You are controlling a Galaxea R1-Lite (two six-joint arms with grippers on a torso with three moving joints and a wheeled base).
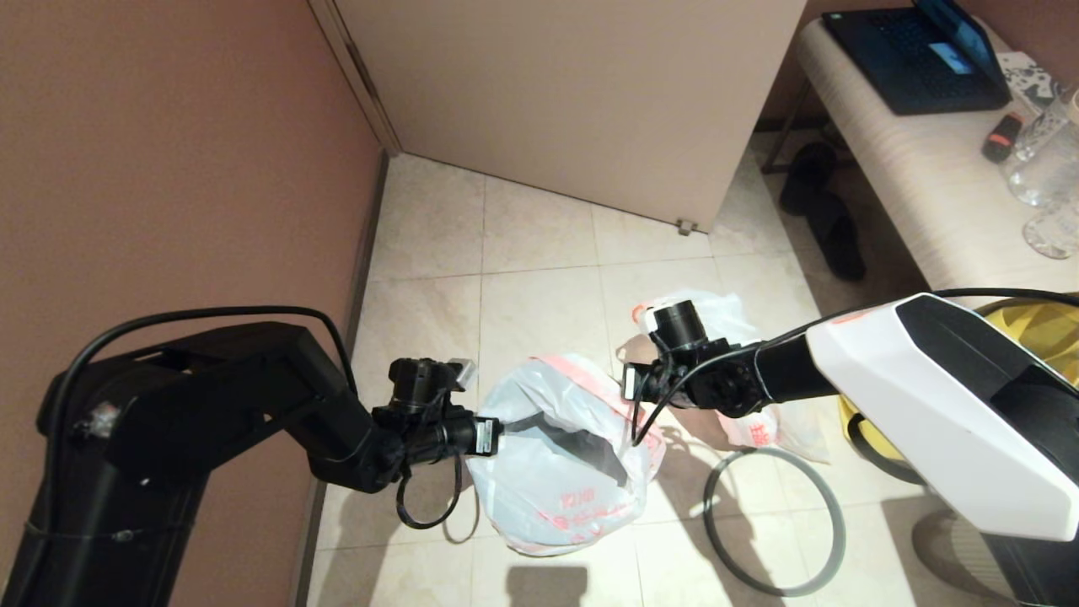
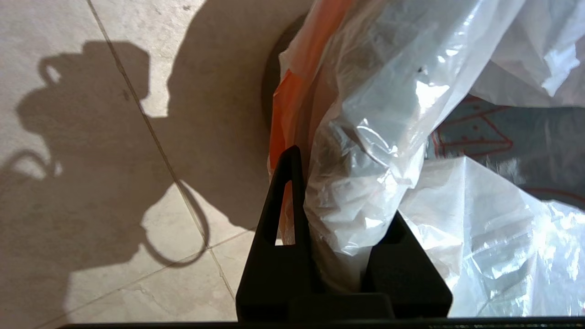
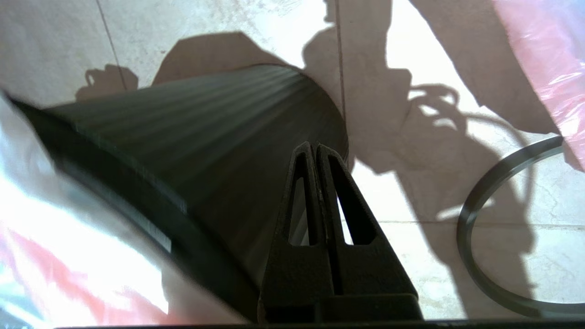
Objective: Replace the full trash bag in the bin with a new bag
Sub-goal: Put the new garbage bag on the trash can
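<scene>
The new bag (image 1: 560, 472), translucent white with a pink band and red print, is draped open over the bin, which it hides in the head view. My left gripper (image 1: 487, 438) is shut on the bag's left rim, with bunched film (image 2: 361, 183) between its fingers. The ribbed black wall of the bin (image 3: 205, 137) shows in the right wrist view. My right gripper (image 3: 315, 148) is beside that wall, at the bag's right rim (image 1: 630, 400), shut with nothing visible between its fingers. The full trash bag (image 1: 725, 316) lies on the floor behind the right arm.
The grey hoop (image 1: 775, 590) lies flat on the tiles right of the bin (image 3: 470, 214). A yellow cloth tote (image 1: 1041, 333) stands at the right. A brown wall runs along the left, a door (image 1: 573, 93) is ahead, and a bench (image 1: 919, 152) holds a laptop and glasses.
</scene>
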